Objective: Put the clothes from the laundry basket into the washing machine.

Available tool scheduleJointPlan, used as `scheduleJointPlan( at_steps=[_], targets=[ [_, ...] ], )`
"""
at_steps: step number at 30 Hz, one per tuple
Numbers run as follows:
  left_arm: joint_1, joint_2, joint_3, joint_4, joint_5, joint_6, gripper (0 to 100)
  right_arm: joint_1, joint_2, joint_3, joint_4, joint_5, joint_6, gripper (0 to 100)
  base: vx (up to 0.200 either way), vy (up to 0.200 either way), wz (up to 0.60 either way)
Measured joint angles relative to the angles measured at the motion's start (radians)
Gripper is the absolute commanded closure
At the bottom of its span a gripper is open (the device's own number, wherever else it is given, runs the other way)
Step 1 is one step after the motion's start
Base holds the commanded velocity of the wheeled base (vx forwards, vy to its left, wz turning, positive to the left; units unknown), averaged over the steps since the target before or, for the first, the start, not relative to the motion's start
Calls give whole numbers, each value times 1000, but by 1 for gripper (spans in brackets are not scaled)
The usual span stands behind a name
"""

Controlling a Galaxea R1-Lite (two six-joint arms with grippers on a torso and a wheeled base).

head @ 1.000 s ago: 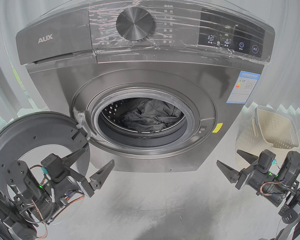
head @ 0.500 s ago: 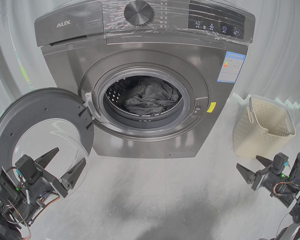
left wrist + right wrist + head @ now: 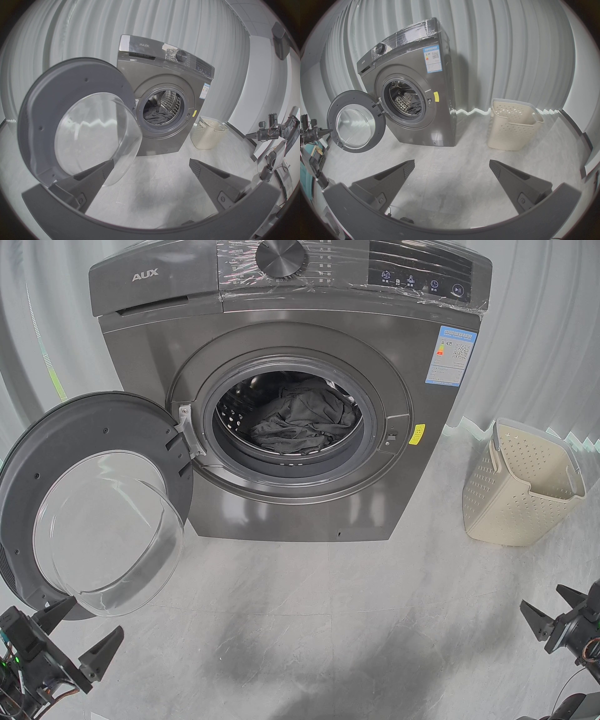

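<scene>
The washing machine [image 3: 156,359] stands with its round mouth facing the robot, and a crumpled heap of dark grey clothes [image 3: 303,418] lies in the lower part of the perforated steel drum [image 3: 232,410], well inside the rubber rim. The heap is wider than it is tall, with its long axis running side to side across the drum; its folds are too tangled to tell one garment from another. The door [image 3: 37,477], hinged on the robot's left side of the opening, is swung wide, its clear domed window [image 3: 106,527] turned outward. To the right of the machine, apart from it, the cream laundry basket [image 3: 500,502] stands upright on its base, mouth up, the holes of its inner wall showing through the open top. Clear plastic film [image 3: 350,271] covers the control panel around the dial [image 3: 280,255], and a blue label [image 3: 451,355] and a small yellow sticker [image 3: 417,434] sit on the front. The floor [image 3: 325,627] is pale grey and marbled, and a pale pleated curtain [image 3: 537,334] hangs behind the machine. The left gripper [image 3: 94,615] hangs low just before the open door, jaws spread wide and holding nothing. The right gripper [image 3: 542,597] hangs low on the right, nearer the robot than the basket and clear of it, likewise released.
</scene>
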Motion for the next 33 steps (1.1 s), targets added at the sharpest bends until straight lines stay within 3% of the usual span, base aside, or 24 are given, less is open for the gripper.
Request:
scheduleJointPlan(
  at_steps=[8,14,18,21,26,30,33],
  targets=[
    [179,-344,0,291,-105,-2,0,-99,-383,0,301,10,-25,0,0,0,0],
    [308,-536,0,450,-179,1,0,-197,-650,0,540,74,-49,0,0,0,0],
    [372,-640,0,535,-200,3,0,-255,-770,0,613,119,-61,0,0,0,0],
    [401,-694,0,557,-188,18,0,-281,-818,0,630,136,-69,0,0,0,0],
    [409,-735,0,597,-76,54,0,-291,-854,0,645,175,-98,0,0,0,0],
    [408,-748,0,622,-83,63,0,-292,-866,0,652,230,-127,0,0,100,0],
    [407,-753,0,627,-84,66,0,-293,-870,0,644,236,-130,0,0,200,0]
  ],
)
